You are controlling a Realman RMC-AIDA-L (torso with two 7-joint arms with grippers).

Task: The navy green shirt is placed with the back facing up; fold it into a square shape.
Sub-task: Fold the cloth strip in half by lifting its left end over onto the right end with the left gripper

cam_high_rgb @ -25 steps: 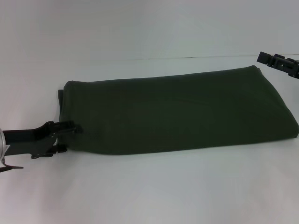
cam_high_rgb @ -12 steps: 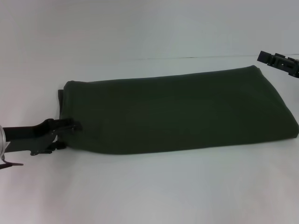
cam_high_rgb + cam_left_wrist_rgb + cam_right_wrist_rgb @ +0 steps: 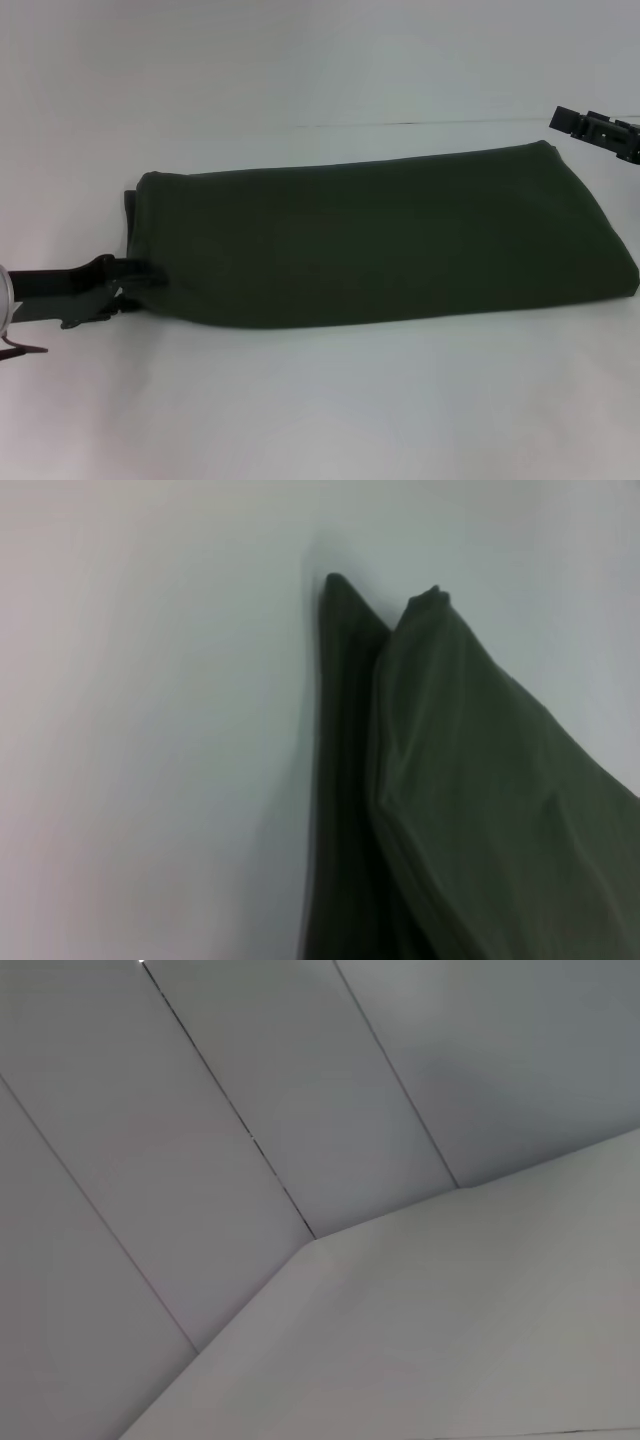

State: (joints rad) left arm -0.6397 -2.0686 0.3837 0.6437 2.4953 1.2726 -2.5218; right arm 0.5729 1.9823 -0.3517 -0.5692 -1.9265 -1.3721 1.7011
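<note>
Shirt (image 3: pixel 380 240), navy green, lies folded in a long band across the white table (image 3: pixel 320 400), its length running rightward from my left gripper (image 3: pixel 135 283); whether those fingers pinch the near-left corner, I cannot tell.

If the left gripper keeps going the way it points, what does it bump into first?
The shirt. The left gripper sits at the shirt's left edge and points right, into the folded cloth, so it would likely push into that edge at once. Whether it already touches is unclear.
</note>
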